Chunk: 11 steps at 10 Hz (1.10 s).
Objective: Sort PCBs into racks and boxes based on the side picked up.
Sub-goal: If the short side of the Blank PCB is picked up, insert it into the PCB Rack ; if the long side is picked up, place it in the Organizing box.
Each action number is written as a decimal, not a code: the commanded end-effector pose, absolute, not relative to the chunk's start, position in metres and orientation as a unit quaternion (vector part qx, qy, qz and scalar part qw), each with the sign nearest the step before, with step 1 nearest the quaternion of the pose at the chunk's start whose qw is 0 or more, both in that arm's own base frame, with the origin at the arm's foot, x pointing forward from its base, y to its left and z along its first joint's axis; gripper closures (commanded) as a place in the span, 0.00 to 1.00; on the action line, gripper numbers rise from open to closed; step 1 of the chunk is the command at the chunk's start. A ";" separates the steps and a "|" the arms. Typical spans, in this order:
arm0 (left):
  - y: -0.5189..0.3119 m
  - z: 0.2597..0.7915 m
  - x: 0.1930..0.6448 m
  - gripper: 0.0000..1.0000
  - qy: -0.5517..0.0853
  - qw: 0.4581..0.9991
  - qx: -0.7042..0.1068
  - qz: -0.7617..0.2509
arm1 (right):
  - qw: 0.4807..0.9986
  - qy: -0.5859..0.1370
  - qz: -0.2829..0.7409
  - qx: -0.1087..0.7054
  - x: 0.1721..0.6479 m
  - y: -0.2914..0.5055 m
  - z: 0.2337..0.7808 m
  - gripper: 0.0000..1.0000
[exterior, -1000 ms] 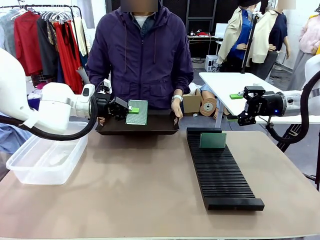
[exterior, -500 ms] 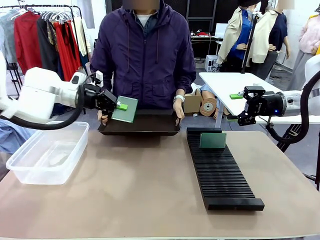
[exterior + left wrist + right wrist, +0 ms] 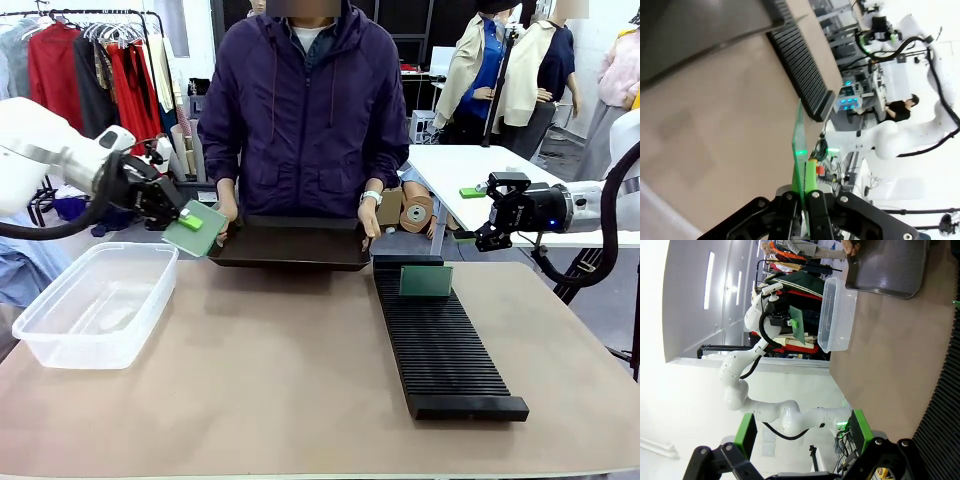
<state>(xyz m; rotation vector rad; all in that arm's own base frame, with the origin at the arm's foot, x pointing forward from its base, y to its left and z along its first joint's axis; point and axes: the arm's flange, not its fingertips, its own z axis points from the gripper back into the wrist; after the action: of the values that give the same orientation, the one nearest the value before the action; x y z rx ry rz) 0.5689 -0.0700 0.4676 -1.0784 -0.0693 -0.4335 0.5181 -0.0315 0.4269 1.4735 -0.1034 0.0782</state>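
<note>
Table: the tan tabletop (image 3: 290,370) carries the tub on the robot's left and the rack on the robot's right; the middle is bare.
Person: stands at the far side in a purple jacket (image 3: 305,110), a hand (image 3: 368,215) on each end of a shallow black tray (image 3: 290,245) held at the table's far edge.
Rack: the long black slotted rack (image 3: 440,340) runs from the far edge toward the robot; its slots also show at the right edge of the right wrist view.
Tub: the clear plastic tub (image 3: 95,305) sits near the table's left edge, well apart from the rack; nothing can be made out inside it.
Left gripper: the left gripper (image 3: 178,213) hangs in the air above the tub's far right corner, just beside the tray's left end, its fingers clamped together on a board.
Held PCB: the held PCB (image 3: 195,228) is tilted, low edge toward the table; in the left wrist view it stands edge-on between the green pads (image 3: 811,175).
Right gripper: the right gripper (image 3: 468,213) is raised beyond the rack's far right, well apart from it, its fingers spread apart with nothing between them.
Racked PCB: a second PCB (image 3: 426,281) stands upright in a slot near the rack's far end.
</note>
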 end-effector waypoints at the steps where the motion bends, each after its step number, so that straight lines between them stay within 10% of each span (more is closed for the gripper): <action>1: -0.054 0.481 0.559 1.00 -0.013 0.862 -0.468 -0.193 | 0.740 -0.051 0.037 0.670 0.518 -0.032 0.428 0.00; 11: 0.018 0.455 0.547 1.00 0.043 0.971 -0.221 -0.082 | 0.740 -0.051 0.037 0.670 0.518 -0.032 0.428 0.00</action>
<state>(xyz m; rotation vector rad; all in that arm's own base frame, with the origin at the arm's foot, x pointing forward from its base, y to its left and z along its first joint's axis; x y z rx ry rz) 0.5491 0.0221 0.4586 -0.4716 0.0807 -0.1768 0.5181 -0.0315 0.4269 1.4735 -0.1034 0.0780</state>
